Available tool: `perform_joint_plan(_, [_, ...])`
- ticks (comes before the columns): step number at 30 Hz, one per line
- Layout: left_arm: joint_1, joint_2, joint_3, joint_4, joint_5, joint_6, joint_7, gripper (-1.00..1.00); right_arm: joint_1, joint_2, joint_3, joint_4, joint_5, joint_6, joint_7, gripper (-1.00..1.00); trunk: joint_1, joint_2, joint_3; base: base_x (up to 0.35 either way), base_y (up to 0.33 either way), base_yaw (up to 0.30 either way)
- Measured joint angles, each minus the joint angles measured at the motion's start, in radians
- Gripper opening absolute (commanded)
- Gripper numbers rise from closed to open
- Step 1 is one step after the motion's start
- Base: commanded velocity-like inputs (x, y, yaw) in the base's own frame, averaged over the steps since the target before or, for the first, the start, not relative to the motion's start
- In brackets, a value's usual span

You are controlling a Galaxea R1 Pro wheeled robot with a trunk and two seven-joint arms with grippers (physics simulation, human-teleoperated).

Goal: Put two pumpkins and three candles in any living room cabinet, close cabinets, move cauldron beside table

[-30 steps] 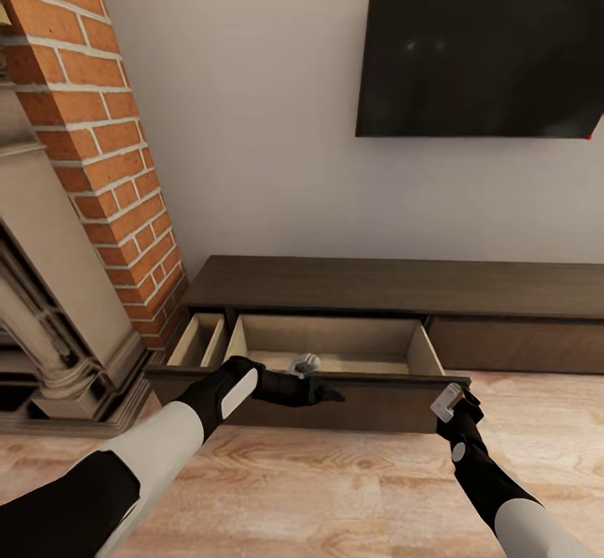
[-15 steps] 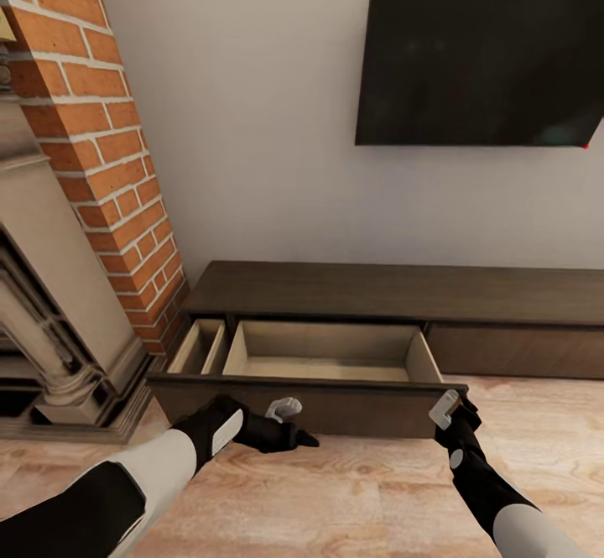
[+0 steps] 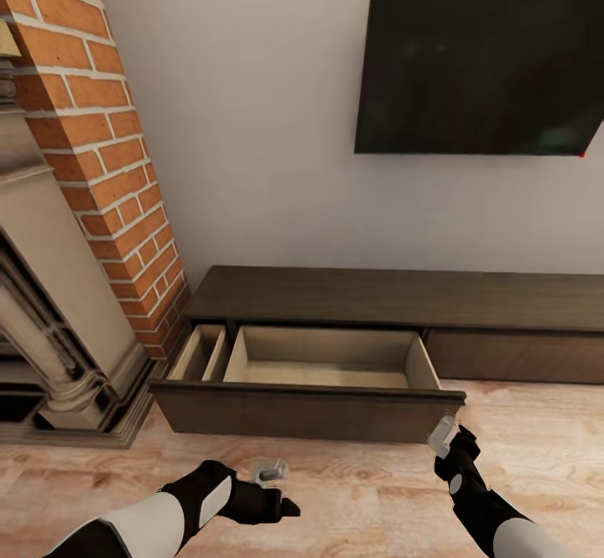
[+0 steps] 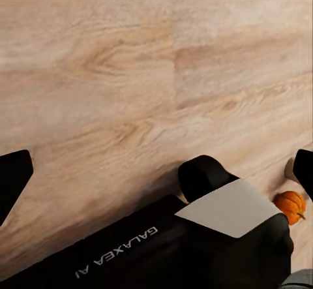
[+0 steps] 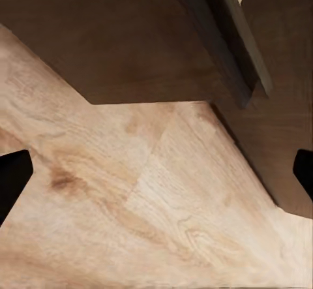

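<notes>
The cabinet (image 3: 394,298) drawer (image 3: 319,390) stands open at twelve o'clock; left gripper (image 3: 281,491) and right gripper (image 3: 443,439) both spread wide, holding nothing

the head view looks forward and down at the cabinet (image 3: 394,298) against the wall. the left wrist view faces the floor (image 4: 130,74) closely; the right wrist view sees floor and the open drawer's corner (image 5: 228,47), shared with the head view.
</notes>
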Motion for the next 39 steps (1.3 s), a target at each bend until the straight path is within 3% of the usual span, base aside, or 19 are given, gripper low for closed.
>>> perform_joint_plan(4, [0.078, 0.001, -0.002, 0.019, 0.0, -0.029, 0.107, 1.0, 0.004, -0.003, -0.003, 0.119, -0.008, -0.004, 0.0, 1.0, -0.015, 0.028, 0.012, 0.0, 0.0, 0.0])
perform_joint_plan(5, [0.11, 0.001, -0.004, 0.022, 0.002, -0.085, 0.177, 1.0, 0.011, -0.006, -0.015, 0.178, -0.102, -0.047, 0.001, 1.0, -0.019, 0.035, 0.015, 0.0, 0.0, 0.0])
perform_joint_plan(7, [0.132, 0.003, 0.0, 0.023, 0.006, -0.123, 0.234, 1.0, 0.017, -0.012, -0.02, 0.21, -0.228, -0.093, 0.005, 1.0, -0.027, 0.049, 0.022, 0.0, 0.0, 0.0])
perform_joint_plan(8, [0.159, 0.007, 0.001, 0.025, 0.008, -0.146, 0.317, 1.0, 0.028, -0.028, -0.023, 0.233, -0.376, -0.124, 0.013, 1.0, -0.031, 0.056, 0.025, 0.0, 0.0, 0.0])
perform_joint_plan(11, [0.187, 0.008, 0.008, 0.025, 0.02, -0.159, 0.375, 1.0, 0.055, -0.034, -0.022, 0.245, -0.44, -0.134, 0.051, 1.0, -0.042, 0.077, 0.034, 0.0, 0.0, 0.0])
perform_joint_plan(12, [0.203, 0.017, 0.022, 0.042, 0.092, -0.227, 0.393, 1.0, 0.078, -0.032, -0.024, 0.251, -0.463, -0.138, 0.129, 1.0, -0.046, 0.084, 0.037, 0.0, 0.0, 0.0])
perform_joint_plan(13, [0.207, 0.021, 0.027, 0.091, 0.177, -0.282, 0.403, 1.0, 0.098, -0.031, -0.024, 0.26, -0.488, -0.139, 0.159, 1.0, -0.05, 0.091, 0.041, 0.0, 0.0, 0.0])
perform_joint_plan(14, [0.208, 0.023, 0.028, 0.109, 0.206, -0.296, 0.411, 1.0, 0.107, -0.031, -0.024, 0.262, -0.505, -0.14, 0.164, 1.0, -0.054, 0.098, 0.044, 0.0, 0.0, 0.0])
perform_joint_plan(19, [0.213, 0.057, 0.029, 0.135, 0.255, -0.317, 0.495, 1.0, 0.129, -0.03, -0.023, 0.267, -0.582, -0.151, 0.172, 1.0, -0.073, 0.133, 0.06, 0.0, 0.0, 0.0])
perform_joint_plan(25, [0.233, 0.058, 0.03, 0.139, 0.263, -0.322, 0.595, 1.0, 0.176, -0.024, -0.023, 0.268, -0.597, -0.167, 0.173, 1.0, -0.096, 0.175, 0.078, 0.0, 0.0, 0.0])
perform_joint_plan(29, [0.238, 0.072, 0.034, 0.14, 0.266, -0.325, 0.667, 1.0, 0.195, 0.007, -0.023, 0.269, -0.6, -0.168, 0.173, 1.0, -0.111, 0.203, 0.091, 0.0, 0.0, -0.002])
perform_joint_plan(32, [0.245, 0.106, 0.038, 0.14, 0.268, -0.326, 0.69, 1.0, 0.204, 0.021, -0.023, 0.268, -0.605, -0.168, 0.173, 1.0, -0.123, 0.224, 0.102, 0.0, 0.0, -0.13])
perform_joint_plan(39, [0.262, 0.115, 0.04, 0.138, 0.269, -0.327, 0.69, 1.0, 0.208, 0.024, -0.023, 0.268, -0.665, -0.167, 0.173, 1.0, -0.134, 0.245, 0.119, 0.0, 0.0, -0.221])
